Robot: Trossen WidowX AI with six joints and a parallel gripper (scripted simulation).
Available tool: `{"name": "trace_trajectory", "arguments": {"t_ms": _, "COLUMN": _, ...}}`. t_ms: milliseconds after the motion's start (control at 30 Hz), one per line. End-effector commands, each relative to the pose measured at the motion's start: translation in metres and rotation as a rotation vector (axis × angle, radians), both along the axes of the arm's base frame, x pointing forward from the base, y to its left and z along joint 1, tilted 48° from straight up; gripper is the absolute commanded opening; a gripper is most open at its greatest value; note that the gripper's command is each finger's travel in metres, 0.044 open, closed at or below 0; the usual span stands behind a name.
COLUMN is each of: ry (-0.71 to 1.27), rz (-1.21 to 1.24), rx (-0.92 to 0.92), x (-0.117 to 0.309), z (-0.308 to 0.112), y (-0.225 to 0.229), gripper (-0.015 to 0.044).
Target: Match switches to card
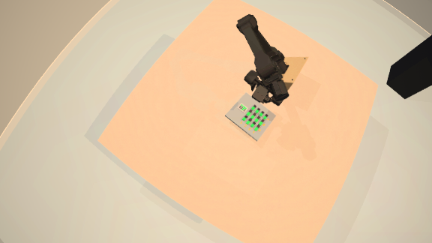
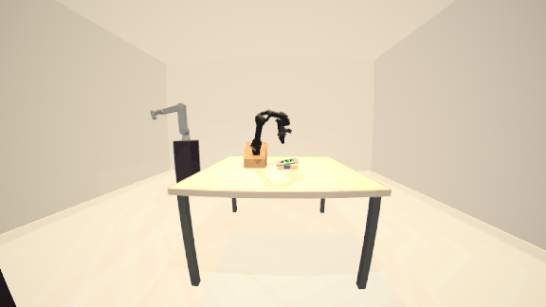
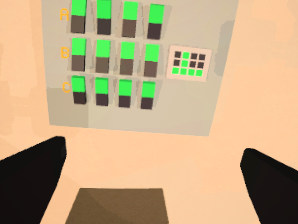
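The grey panel [image 1: 233, 113] [image 2: 280, 164] [image 3: 135, 122] carries rows A, B and C of four switches, with green far halves and dark near halves. The card [image 1: 243, 108] [image 3: 189, 64] shows dark, green, dark, dark in both its far and middle rows, and all green in its near row. In the wrist view the dark halves look browner on A's first and third switches and all of row B, blacker on A's second and fourth and all of row C. Exact tilts are hard to tell. My gripper [image 2: 282, 140] [image 3: 156, 151] is open, empty and high above the table near the panel's near edge.
The arm's wooden base block [image 1: 298, 67] [image 2: 255, 162] stands behind the panel on the arm's side. The panel rests tilted on a small support on the table [image 1: 180, 150] [image 2: 227, 185]. A grey arm on a dark pedestal [image 2: 186, 158] stands beyond the table.
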State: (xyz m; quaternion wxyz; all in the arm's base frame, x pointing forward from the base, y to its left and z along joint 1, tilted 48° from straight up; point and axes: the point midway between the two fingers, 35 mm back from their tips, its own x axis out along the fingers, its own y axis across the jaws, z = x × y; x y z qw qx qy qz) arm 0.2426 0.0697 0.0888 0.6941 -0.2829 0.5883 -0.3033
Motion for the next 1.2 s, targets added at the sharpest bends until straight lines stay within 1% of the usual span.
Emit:
{"name": "trace_trajectory", "arguments": {"t_ms": 0, "ry": 0.000, "rz": 0.001, "rx": 0.002, "x": 0.002, "z": -0.001, "y": -0.001, "gripper": 0.0374}}
{"name": "trace_trajectory", "arguments": {"t_ms": 67, "ry": -0.004, "rz": 0.008, "rx": 0.014, "x": 0.016, "z": -0.011, "y": -0.010, "gripper": 0.0321}}
{"name": "trace_trajectory", "arguments": {"t_ms": 233, "ry": -0.034, "rz": 0.023, "rx": 0.016, "x": 0.064, "z": -0.042, "y": -0.059, "gripper": 0.0190}}
{"name": "trace_trajectory", "arguments": {"t_ms": 400, "ry": -0.037, "rz": 0.022, "rx": 0.011, "x": 0.070, "z": -0.047, "y": -0.069, "gripper": 0.0059}}
{"name": "trace_trajectory", "arguments": {"t_ms": 467, "ry": -0.027, "rz": 0.010, "rx": 0.012, "x": 0.075, "z": -0.060, "y": -0.085, "gripper": 0.0006}}
{"name": "trace_trajectory", "arguments": {"t_ms": 533, "ry": -0.022, "rz": 0.004, "rx": 0.012, "x": 0.076, "z": -0.067, "y": -0.093, "gripper": 0.0000}}
{"name": "trace_trajectory", "arguments": {"t_ms": 1167, "ry": -0.022, "rz": 0.004, "rx": 0.011, "x": 0.080, "z": -0.080, "y": -0.108, "gripper": 0.0000}}
